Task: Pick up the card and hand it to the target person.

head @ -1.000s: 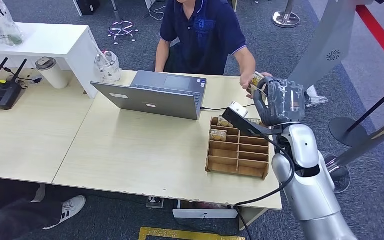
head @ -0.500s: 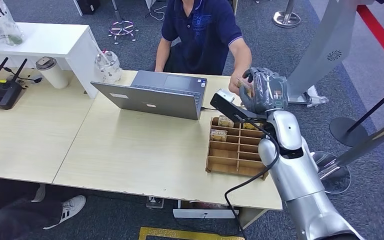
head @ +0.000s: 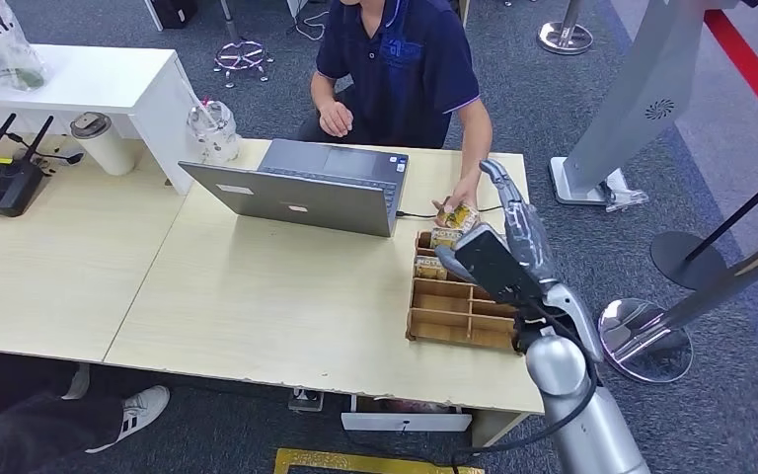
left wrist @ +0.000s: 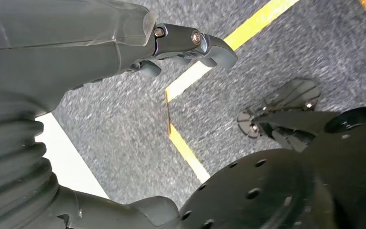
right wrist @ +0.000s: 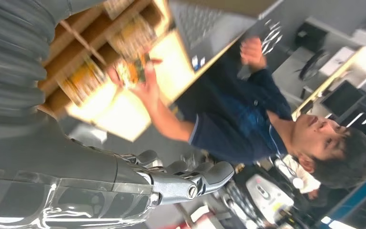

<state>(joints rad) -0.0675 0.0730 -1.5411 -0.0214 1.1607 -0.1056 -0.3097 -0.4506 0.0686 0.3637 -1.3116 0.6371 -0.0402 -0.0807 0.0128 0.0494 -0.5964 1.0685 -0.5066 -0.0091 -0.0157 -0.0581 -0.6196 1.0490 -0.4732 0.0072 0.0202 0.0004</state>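
Head view, with both wrist views. The pale wooden tabletop [head: 257,296] carried the other items and was the largest element. Behind its far edge sat a person [head: 400,69] in a dark blue shirt. An open grey laptop [head: 301,193] stood at the far side of the tabletop, its lid toward the camera. To the right of the laptop lay a wooden compartmented tray [head: 469,301], with cards standing in its far compartments. The robot's right hand [head: 518,232] stood above the tray's far right part, its fingers extended and apart, holding nothing. The person's hand [head: 462,197] rested on the tabletop just beyond the tray and held the card [head: 454,215], a small piece with a yellow and green print. The card lay just beside the right hand, on its left, apart from the robot's fingers and near the tray's far edge. In the left wrist view the left hand [left wrist: 76,52] hung over grey carpet [left wrist: 124,129] marked with yellow tape, fingers loosely curled and empty.
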